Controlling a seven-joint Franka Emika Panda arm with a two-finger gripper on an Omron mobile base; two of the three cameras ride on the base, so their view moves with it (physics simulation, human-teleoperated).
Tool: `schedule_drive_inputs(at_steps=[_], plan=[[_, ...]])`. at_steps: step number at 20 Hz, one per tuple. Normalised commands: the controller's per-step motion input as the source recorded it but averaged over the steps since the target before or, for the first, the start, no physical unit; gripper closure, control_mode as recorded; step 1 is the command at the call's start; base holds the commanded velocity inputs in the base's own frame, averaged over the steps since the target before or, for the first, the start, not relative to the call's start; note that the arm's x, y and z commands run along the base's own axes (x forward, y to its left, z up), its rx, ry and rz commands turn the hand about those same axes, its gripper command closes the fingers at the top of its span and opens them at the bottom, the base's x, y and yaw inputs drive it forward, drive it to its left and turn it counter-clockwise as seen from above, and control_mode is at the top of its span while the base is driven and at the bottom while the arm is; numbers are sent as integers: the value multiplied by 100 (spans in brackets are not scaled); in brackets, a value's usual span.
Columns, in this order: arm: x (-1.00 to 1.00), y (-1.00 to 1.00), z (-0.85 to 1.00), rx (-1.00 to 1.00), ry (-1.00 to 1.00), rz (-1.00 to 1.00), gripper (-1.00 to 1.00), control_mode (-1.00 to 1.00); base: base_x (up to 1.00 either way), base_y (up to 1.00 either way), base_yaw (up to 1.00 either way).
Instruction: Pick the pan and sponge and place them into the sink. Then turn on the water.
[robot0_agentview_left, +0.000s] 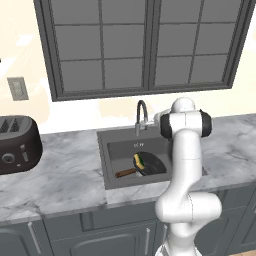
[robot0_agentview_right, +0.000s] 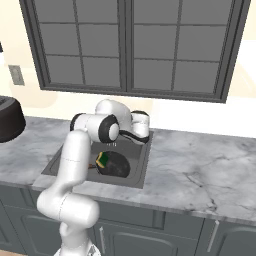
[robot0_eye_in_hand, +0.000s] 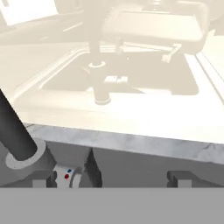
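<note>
Two things already lie in the sink (robot0_agentview_left: 112, 150): from the left base view we see the pan (robot0_agentview_left: 149, 164), its handle pointing left along the basin, with the sponge (robot0_agentview_left: 138, 161) on it. In the hand view, our gripper (robot0_eye_in_hand: 111, 178) spreads wide beside the faucet (robot0_eye_in_hand: 19, 140); we should nudge its lever gently.

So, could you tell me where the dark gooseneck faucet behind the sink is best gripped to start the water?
Probably the small dark lever at the dark gooseneck faucet's base, by the red and blue dots. It is a thin upright fin, so the open gripper could straddle it from the neck's right side.
</note>
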Motion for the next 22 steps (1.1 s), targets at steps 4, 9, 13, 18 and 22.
schedule_drive_inputs(at_steps=[4, 9, 13, 18, 22], plan=[[45, -12, -9, 4, 5, 2, -100, -100, 0, 0, 0], [40, -12, -5, 6, 1, 1, -100, -100, 0, 0, 0], [39, -9, -1, 7, 6, 2, -100, -100, 0, 0, 0], [37, -9, 0, 6, 12, 4, -100, -100, 0, 0, 0], [22, -11, 10, 8, 12, 2, -100, -100, 0, 0, 0]])
